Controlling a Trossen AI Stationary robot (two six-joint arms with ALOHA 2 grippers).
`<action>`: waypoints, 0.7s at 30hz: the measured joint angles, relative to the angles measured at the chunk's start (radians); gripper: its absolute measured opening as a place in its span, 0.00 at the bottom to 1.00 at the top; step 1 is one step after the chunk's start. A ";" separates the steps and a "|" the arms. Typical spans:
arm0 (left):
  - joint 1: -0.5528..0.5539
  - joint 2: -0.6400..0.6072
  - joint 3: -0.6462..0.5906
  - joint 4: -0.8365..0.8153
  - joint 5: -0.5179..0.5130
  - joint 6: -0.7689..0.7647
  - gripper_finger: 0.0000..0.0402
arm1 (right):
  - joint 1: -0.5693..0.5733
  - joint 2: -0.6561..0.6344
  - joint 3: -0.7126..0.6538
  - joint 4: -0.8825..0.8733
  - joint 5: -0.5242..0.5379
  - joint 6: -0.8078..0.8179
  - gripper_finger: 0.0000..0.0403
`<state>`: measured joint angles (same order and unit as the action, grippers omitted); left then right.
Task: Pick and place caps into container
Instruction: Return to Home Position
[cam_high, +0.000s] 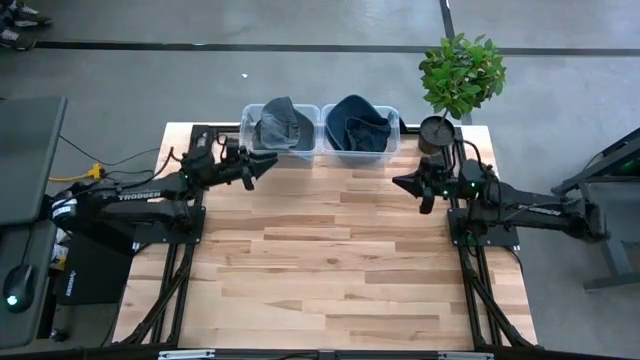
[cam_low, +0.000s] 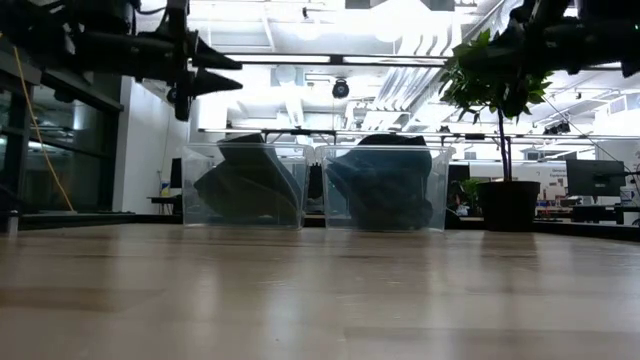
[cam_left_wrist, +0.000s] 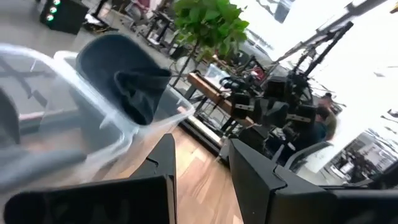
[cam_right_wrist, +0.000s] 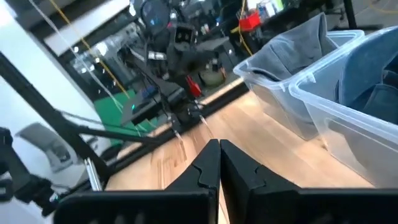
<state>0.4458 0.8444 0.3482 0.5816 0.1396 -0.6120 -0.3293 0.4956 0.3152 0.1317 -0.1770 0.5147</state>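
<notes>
Grey-blue caps (cam_high: 281, 124) fill the left clear bin (cam_high: 250, 134), and darker blue caps (cam_high: 358, 127) fill the right clear bin (cam_high: 392, 137); both bins stand at the table's far edge. In the low view the caps (cam_low: 248, 182) (cam_low: 385, 185) show through the bin walls. My left gripper (cam_high: 264, 166) (cam_left_wrist: 200, 158) hovers open and empty, raised above the table just in front of the left bin. My right gripper (cam_high: 402, 184) (cam_right_wrist: 219, 154) is shut and empty, raised near the table's right side, pointing left.
A potted plant (cam_high: 459, 82) stands at the far right corner beside the right bin. The wooden tabletop (cam_high: 330, 260) stretches bare toward the near edge. Both arm bases sit at the table's left and right sides.
</notes>
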 joint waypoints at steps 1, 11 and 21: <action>-0.024 0.001 -0.015 0.012 -0.030 -0.005 0.21 | 0.025 0.003 -0.020 0.039 0.028 0.008 0.01; -0.125 -0.020 -0.185 0.196 -0.228 -0.030 0.21 | 0.180 -0.043 -0.177 0.189 0.212 0.045 0.00; -0.125 -0.247 -0.321 0.215 -0.332 -0.044 0.21 | 0.128 -0.255 -0.213 0.054 0.197 0.049 0.00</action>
<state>0.3206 0.5975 0.0274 0.7968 -0.1926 -0.6559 -0.2013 0.2407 0.1020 0.1862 0.0195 0.5638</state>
